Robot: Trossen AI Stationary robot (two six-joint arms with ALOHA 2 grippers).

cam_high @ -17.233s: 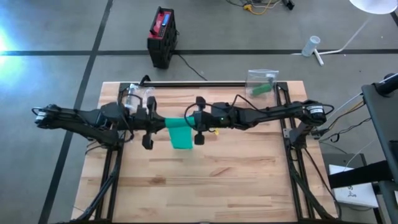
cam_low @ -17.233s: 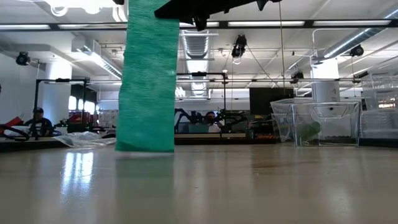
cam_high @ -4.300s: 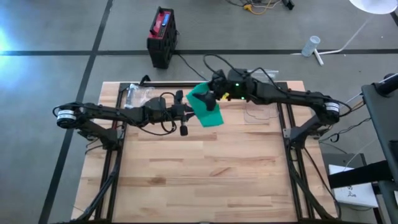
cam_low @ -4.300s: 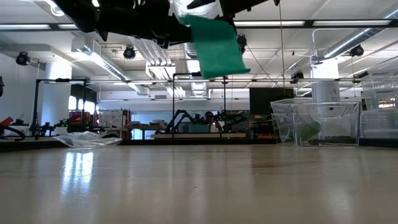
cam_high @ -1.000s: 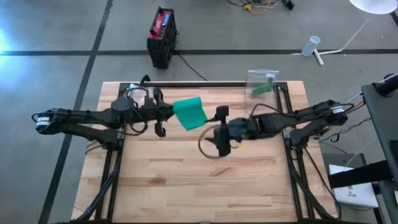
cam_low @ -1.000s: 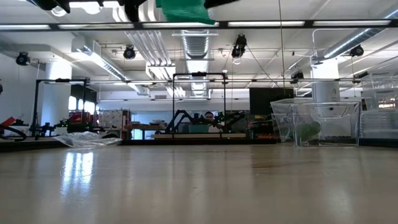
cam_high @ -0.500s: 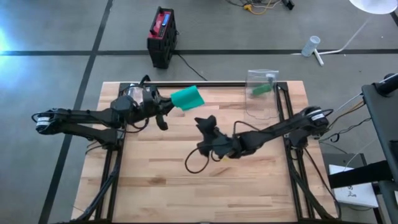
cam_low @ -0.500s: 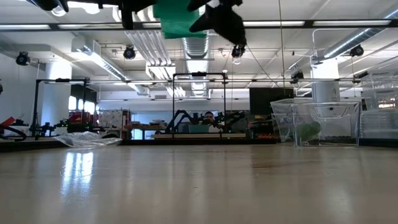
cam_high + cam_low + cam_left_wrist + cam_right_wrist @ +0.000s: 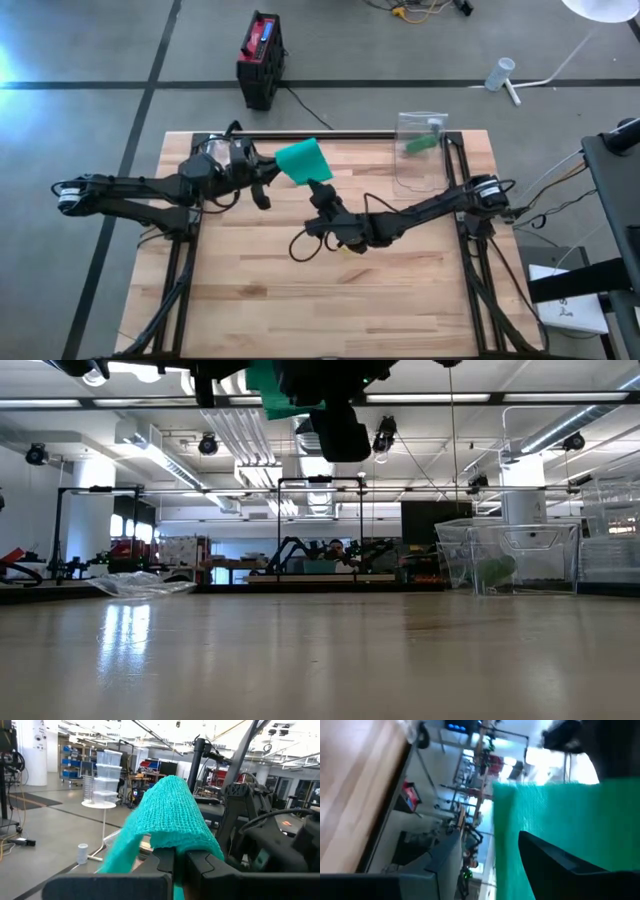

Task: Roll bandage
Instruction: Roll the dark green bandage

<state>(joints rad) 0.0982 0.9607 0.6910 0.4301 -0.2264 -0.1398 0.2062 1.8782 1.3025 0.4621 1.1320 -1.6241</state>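
Aloft, left gripper (image 9: 175, 862) jaws pinch the green bandage (image 9: 303, 160). Right gripper (image 9: 321, 190) jaws half-wide just beside its loose end. Regrasp step; next: close there, then wind.

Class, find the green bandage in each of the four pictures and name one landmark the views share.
High view: green bandage over the table's far middle, clamped by the left gripper.
Low view: bandage at the top edge, well above the table.
Left wrist view: bandage draped over the shut fingers.
Right wrist view: bandage fills the right half.
Shared landmark: the right arm.
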